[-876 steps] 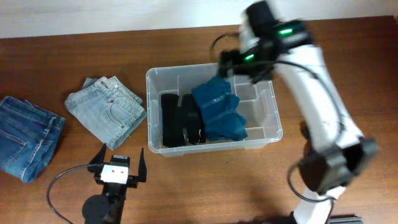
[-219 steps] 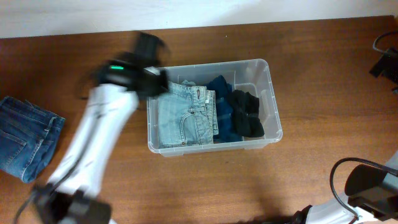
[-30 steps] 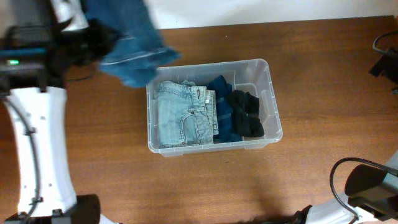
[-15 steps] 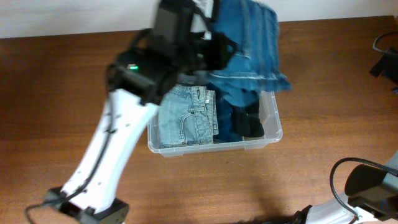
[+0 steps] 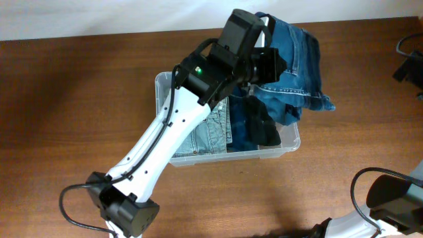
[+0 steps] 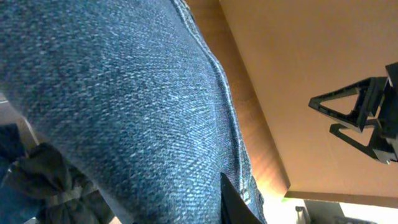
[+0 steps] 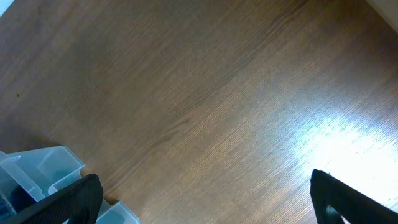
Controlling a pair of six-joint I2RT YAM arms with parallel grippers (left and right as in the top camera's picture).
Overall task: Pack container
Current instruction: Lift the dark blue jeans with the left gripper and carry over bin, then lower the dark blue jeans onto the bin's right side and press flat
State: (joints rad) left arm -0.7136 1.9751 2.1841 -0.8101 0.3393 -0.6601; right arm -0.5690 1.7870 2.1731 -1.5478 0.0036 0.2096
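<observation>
Above the container's far right corner, the left tool (image 5: pixel 273 65) is closed on a pair of dark blue jeans (image 5: pixel 299 63). The jeans hang bunched from the tool. They spread over that corner and past the right wall, above the table (image 5: pixel 66 99). The overhead view does not show whether the denim touches the rim.

In the left wrist view the dark blue jeans (image 6: pixel 124 93) fill most of the picture. Two dark fingers show at the lower edge, pressed against the cloth. The second finger is right beside the first.

The container (image 5: pixel 291 141) stands on the table near its middle, long side running left to right. The left arm (image 5: pixel 165 139) crosses the container diagonally from the near left side.

Contents of the container:
- Light blue jeans (image 5: pixel 211 131) lie folded in the left half, partly under the arm.
- Dark blue cloth (image 5: pixel 239 132) lies just right of the light blue jeans.
- A black garment (image 5: pixel 262 127) lies on the right half, touching the dark blue cloth.

The right tool (image 7: pixel 202 194) hovers over bare table (image 7: pixel 186 93), well clear to the right of the container. Its fingers stand at full spread and hold nothing. One corner of the container (image 7: pixel 40 169) shows at the lower left of the right wrist view.
</observation>
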